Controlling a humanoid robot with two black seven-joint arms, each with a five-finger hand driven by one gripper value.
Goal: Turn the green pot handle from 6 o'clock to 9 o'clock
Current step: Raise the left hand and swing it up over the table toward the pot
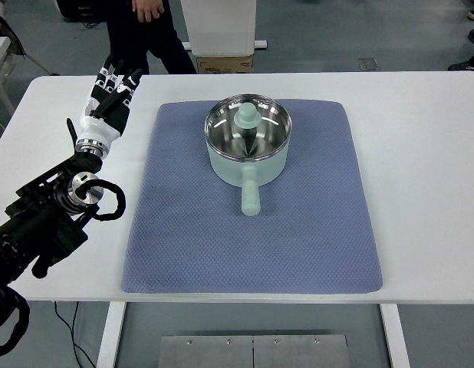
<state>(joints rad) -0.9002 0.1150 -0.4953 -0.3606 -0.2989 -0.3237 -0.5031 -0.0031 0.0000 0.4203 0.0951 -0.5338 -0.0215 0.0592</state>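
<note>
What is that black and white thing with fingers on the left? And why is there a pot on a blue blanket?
That is a robot hand at the end of the robot's left arm, which reaches in from the left side. Its fingers are stretched out and hold nothing. There is only one picture, taken by a camera looking down from the robot's own side. On the white table lies a blue mat, and on it stands a light green pot with a glass lid. The pot's handle points toward the robot. The robot's other arm is not in the picture. At the top edge you can see part of a person standing behind the table.
</note>
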